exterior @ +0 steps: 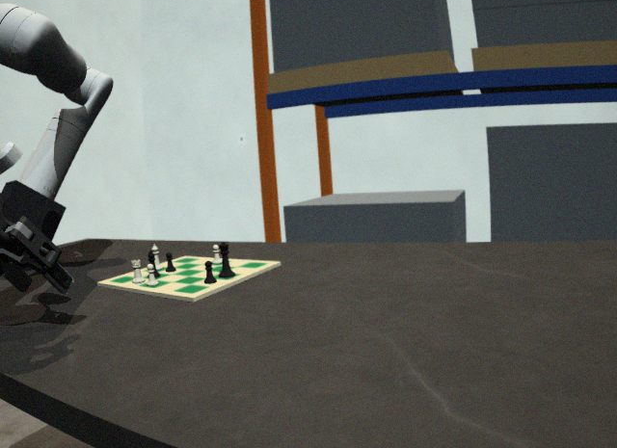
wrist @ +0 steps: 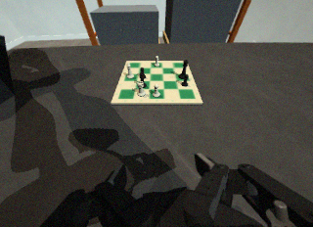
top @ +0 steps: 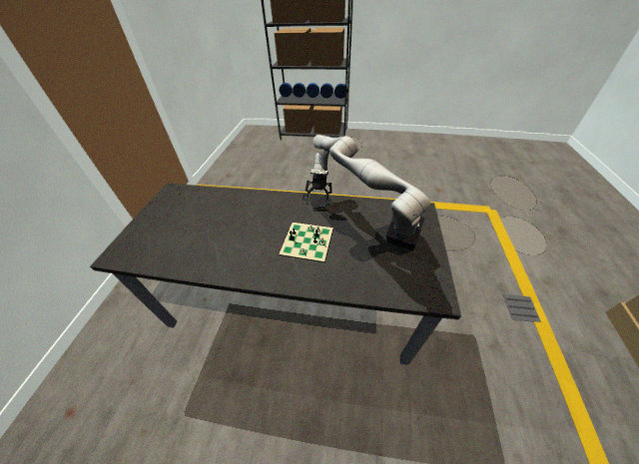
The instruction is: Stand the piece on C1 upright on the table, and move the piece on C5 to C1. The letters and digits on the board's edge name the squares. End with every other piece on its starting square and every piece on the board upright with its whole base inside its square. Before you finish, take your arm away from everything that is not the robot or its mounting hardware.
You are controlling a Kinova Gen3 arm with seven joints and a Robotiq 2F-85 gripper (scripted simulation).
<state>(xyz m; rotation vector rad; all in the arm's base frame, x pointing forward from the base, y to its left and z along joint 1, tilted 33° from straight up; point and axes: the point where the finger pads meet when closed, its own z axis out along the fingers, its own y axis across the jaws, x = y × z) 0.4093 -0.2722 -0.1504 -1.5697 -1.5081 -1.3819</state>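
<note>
The green-and-cream chessboard (top: 306, 240) lies mid-table and also shows in the exterior view (exterior: 189, 276) and the wrist view (wrist: 156, 82). Several small black and white pieces stand on it, among them a tall black piece (exterior: 225, 260), a black pawn (exterior: 209, 273), a white rook (exterior: 136, 271) and a white pawn (exterior: 150, 275). The square labels are too small to read, so I cannot tell which pieces are on C1 and C5. My gripper (top: 318, 194) is open and empty, low over the table near its far edge, well apart from the board. It also shows in the exterior view (exterior: 37, 279).
The arm's base (top: 404, 227) stands on the table to the right of the board. A tall shelf with boxes (top: 310, 62) stands on the floor behind the table's far edge.
</note>
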